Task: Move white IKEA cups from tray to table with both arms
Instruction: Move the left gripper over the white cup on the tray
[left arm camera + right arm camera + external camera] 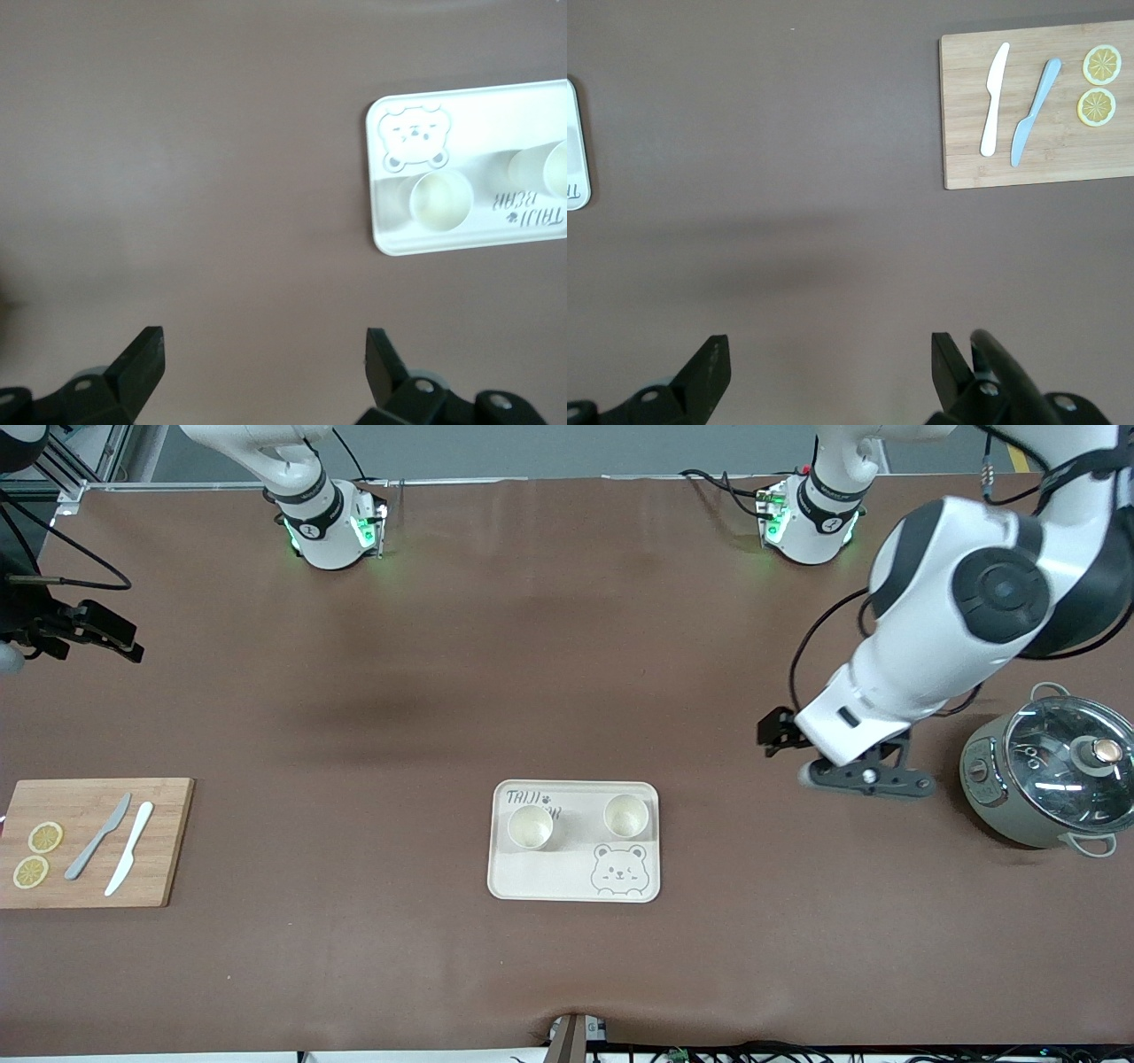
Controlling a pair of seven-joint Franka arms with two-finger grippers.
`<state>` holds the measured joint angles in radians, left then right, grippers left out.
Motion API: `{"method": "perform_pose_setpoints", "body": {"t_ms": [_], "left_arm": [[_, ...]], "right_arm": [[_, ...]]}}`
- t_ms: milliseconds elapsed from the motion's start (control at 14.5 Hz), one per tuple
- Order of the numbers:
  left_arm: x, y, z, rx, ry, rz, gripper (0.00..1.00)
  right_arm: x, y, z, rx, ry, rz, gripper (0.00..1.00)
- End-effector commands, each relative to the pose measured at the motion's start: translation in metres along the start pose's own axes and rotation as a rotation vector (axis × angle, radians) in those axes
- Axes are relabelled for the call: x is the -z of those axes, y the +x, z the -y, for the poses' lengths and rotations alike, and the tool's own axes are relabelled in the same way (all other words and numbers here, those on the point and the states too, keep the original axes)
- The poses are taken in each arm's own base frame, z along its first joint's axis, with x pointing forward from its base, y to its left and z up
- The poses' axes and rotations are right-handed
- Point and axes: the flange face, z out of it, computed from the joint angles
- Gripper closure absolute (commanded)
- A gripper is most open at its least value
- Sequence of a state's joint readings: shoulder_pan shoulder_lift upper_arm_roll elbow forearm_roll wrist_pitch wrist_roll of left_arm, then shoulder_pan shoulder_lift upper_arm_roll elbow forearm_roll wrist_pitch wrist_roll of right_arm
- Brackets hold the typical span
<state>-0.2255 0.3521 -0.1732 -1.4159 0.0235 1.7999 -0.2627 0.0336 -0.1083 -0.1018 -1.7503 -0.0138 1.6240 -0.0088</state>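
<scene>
left arm: white glossy jointed arm with black joint caps, comes from its base at the table's top edge, elbow bent high, forearm angled down over bare table between the tray and the pot
left gripper [264, 354]: black two-finger gripper, up over bare brown table, fingers spread wide, nothing between them
right arm: white glossy, base visible at the top edge, rest mostly out of the front view; waits
right gripper [830, 359]: black two-finger, over bare table near the cutting board end, fingers spread wide, empty
cups: two small cream-white plain tapered cups, no handles, both upright on the tray, apart from each other; cup toward the right arm's end [531, 827], cup toward the left arm's end [626, 816]; smooth matte look, open mouths up
tray [549, 881]: cream rectangular tray, rounded corners, raised rim, bear face printed in one corner, dark lettering by the cups; mid-table, nearer the front camera
table [496, 646]: flat brown matte surface
cutting board [89, 815]: light wooden rectangular board with visible grain, at the right arm's end
knives: grey knife [98, 836] and white knife [129, 860], side by side on the board
lemon slices [45, 837]: two round yellow slices on the board
pot [1045, 779]: grey-green round pot, glass lid with knob, at the left arm's end
</scene>
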Motion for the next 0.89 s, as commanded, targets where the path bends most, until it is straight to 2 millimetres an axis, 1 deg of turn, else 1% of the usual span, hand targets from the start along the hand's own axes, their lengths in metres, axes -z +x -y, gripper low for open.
{"method": "perform_pose_setpoints", "body": {"t_ms": [0, 69, 207, 275, 413, 482, 620, 757, 826], "left_arm": [[-0.038, 0.015, -0.041, 0.027, -0.020, -0.015, 0.00], [-0.056, 0.018, -0.053, 0.036, -0.023, -0.025, 0.00], [-0.083, 0.021, -0.078, 0.032, -0.035, -0.048, 0.00], [-0.093, 0.023, -0.083, 0.030, -0.042, -0.057, 0.00], [-0.109, 0.029, -0.085, 0.028, -0.053, -0.076, 0.00], [-0.119, 0.029, -0.088, 0.021, -0.050, -0.078, 0.00], [-0.143, 0.030, -0.095, 0.013, -0.053, -0.071, 0.00], [-0.161, 0.025, -0.113, -0.004, -0.051, -0.076, 0.00], [-0.169, 0.027, -0.115, 0.009, -0.045, -0.084, 0.00]], "right_arm": [[0.000, -0.003, 0.000, -0.001, -0.014, 0.002, 0.00], [0.000, -0.003, 0.000, -0.003, -0.014, 0.002, 0.00], [0.000, -0.003, 0.000, -0.001, -0.014, 0.002, 0.00], [0.000, -0.003, 0.000, -0.001, -0.014, 0.004, 0.00], [0.000, -0.003, 0.000, -0.003, -0.014, 0.004, 0.00], [-0.001, -0.002, 0.000, -0.003, -0.014, 0.005, 0.00], [-0.003, 0.001, 0.000, -0.003, -0.015, 0.005, 0.00], [-0.003, 0.001, 0.000, -0.003, -0.013, 0.005, 0.00], [-0.003, 0.001, 0.000, -0.003, -0.010, 0.003, 0.00]]}}
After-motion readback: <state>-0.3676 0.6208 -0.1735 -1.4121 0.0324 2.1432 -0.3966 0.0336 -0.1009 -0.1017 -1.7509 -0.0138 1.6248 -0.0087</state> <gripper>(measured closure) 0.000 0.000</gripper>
